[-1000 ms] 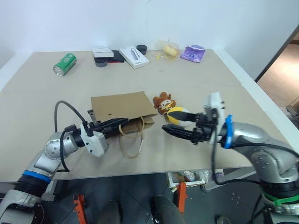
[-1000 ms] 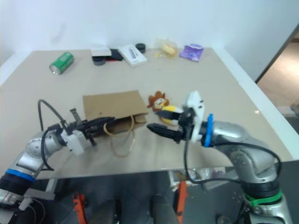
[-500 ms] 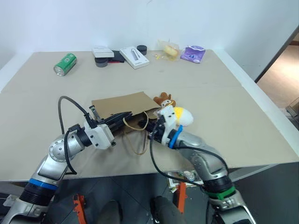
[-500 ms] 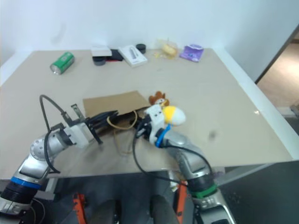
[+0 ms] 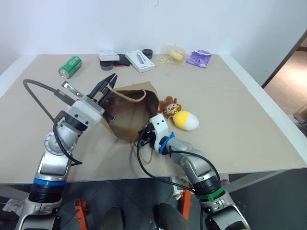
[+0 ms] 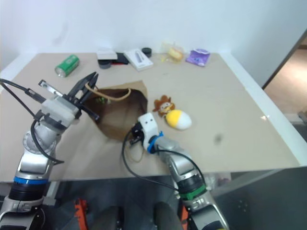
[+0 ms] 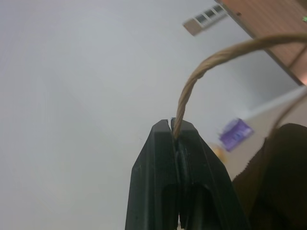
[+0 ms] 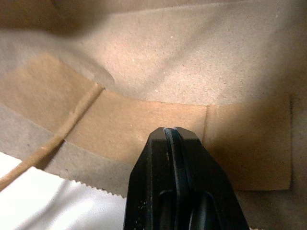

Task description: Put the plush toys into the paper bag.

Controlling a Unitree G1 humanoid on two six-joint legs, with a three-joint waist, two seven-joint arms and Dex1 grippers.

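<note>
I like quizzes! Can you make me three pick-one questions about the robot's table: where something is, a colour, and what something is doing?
1. Where is the egg toy?
A. inside the bag
B. on the table beside the brown toy
C. by the can

2. What colour is the can?
A. green
B. red
C. blue

3. What is the left gripper doing?
A. resting open
B. squeezing the can
C. pinching the bag's handle

Answers: B, the egg toy lies by the brown toy, outside the bag. A, the can is green. C, the left gripper has its fingers shut on the handle.
</note>
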